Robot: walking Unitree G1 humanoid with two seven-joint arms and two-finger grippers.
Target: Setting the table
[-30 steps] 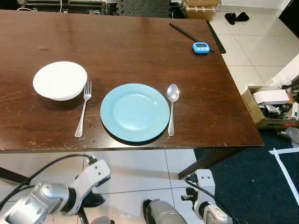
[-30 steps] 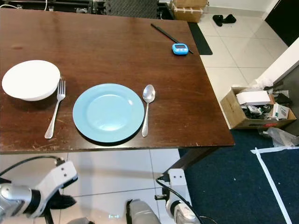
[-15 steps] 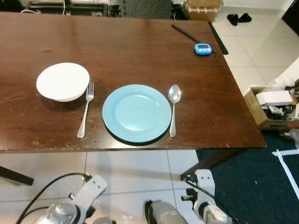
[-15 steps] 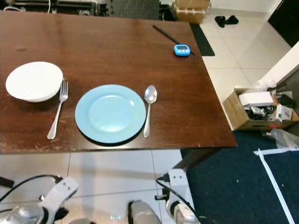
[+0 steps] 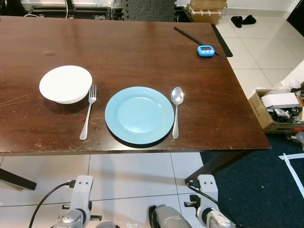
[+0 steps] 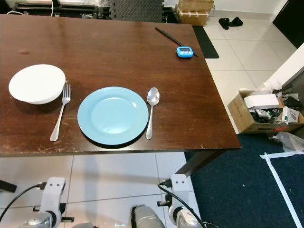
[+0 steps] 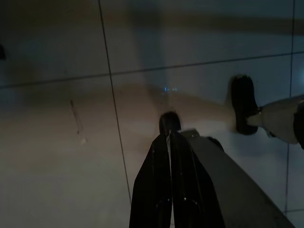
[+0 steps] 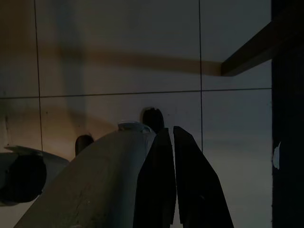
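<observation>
On the dark wooden table (image 5: 142, 52) a light blue plate (image 5: 139, 115) lies near the front edge. A fork (image 5: 88, 113) lies just left of it and a spoon (image 5: 176, 107) just right of it. A white bowl (image 5: 65, 84) stands beyond the fork, to the left. Both arms hang below the table edge, the left wrist (image 5: 78, 199) and the right wrist (image 5: 206, 199) over the tiled floor. My left gripper (image 7: 169, 135) is shut and empty, pointing down at the tiles. My right gripper (image 8: 171, 135) is shut and empty too.
A blue timer (image 5: 205, 49) and a thin black stick (image 5: 190, 34) lie at the table's far right corner. A cardboard box (image 5: 275, 110) of clutter stands on the floor to the right, beside dark carpet with white tape.
The left arm has dropped from a raised, forward pose to hang straight down below the table. The camera shifted slightly; the tableware has not moved.
</observation>
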